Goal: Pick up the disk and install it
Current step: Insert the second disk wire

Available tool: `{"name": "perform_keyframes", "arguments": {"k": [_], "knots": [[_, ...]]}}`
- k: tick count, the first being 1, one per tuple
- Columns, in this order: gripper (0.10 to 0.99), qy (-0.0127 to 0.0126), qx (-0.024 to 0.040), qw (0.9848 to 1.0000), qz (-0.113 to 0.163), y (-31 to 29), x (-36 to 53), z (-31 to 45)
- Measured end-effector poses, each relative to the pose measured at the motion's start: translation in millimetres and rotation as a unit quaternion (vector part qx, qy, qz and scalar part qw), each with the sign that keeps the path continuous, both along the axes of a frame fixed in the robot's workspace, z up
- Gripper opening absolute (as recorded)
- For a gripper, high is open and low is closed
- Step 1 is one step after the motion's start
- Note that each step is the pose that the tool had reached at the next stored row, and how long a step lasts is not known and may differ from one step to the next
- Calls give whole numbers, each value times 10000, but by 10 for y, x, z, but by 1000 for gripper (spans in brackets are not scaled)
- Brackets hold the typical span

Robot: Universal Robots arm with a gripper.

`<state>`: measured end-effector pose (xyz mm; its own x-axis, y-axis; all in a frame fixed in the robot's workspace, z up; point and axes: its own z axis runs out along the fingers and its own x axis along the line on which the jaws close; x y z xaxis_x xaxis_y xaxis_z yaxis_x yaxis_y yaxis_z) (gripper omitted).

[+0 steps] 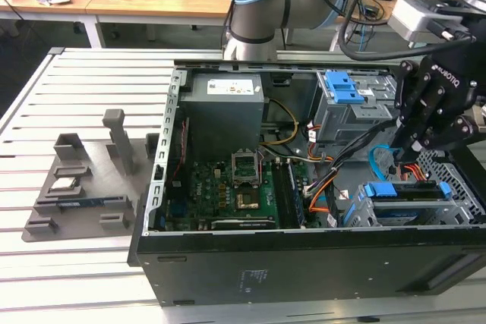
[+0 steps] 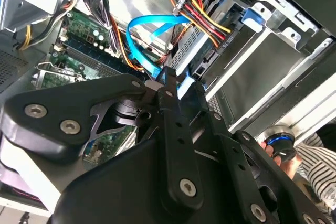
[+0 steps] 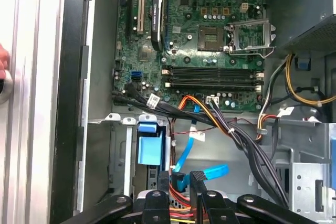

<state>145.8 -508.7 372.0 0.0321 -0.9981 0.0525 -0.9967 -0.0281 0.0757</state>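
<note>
Pincer [image 1: 400, 151]: black, two-fingered, hanging over the drive cage [image 1: 456, 187] in the corner of the computer case [image 1: 304, 263] at the exterior view's right. In both wrist views its tips [image 2: 165, 82] [image 3: 180, 179] are drawn together, clenched on the plug end of the blue data cable [image 2: 144, 30]. The pinch itself is partly covered by my own linkage, so I cannot make out how much of the plug is caught.

Blue data cable: loops away from the tips across the case floor [image 3: 207, 172]. Its far end is lost among other wires.

Disk [image 1: 402, 196]: seated in the drive cage just below the pincer, framed by blue rails. Only its upper edge shows in the exterior view; the label is hidden.

Blue bracket tab [image 3: 149, 149]: stands up from the cage, just beside the tips.

Red, yellow and orange wire bundle [image 2: 197, 6]: runs to the cage beside the blue cable.

Motherboard [image 3: 199, 35]: lies flat in the case with an empty processor socket. Black cables cross its near edge.

Power supply [image 1: 224, 108]: grey box at the back of the case.

Person's hand [image 2: 278, 153]: at the case's outer rim, cut off, with a striped sleeve [image 2: 315, 169]. What it holds is hard to make out.

Grey fixture tray [image 1: 76, 187]: on the slatted table [image 1: 76, 81] at the exterior view's left, well apart, bearing a small silver chip [image 1: 64, 184].
</note>
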Motion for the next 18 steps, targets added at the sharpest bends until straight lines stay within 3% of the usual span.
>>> {"name": "perform_keyframes", "arguments": {"k": [3,7,8,10,11,15,16,18], "knots": [[298,0,1,9999,164,1,-19,-33],[298,0,1,9998,189,0,-19,-35],[282,0,1,9998,191,0,-19,-35],[161,0,1,9998,198,0,-19,-35],[161,0,2,9998,199,-4,-19,-37],[161,0,-2,9998,200,-92,-18,-50],[161,0,-2,9998,199,-171,39,-129],[161,0,-1,9998,199,-196,95,-192]]}}
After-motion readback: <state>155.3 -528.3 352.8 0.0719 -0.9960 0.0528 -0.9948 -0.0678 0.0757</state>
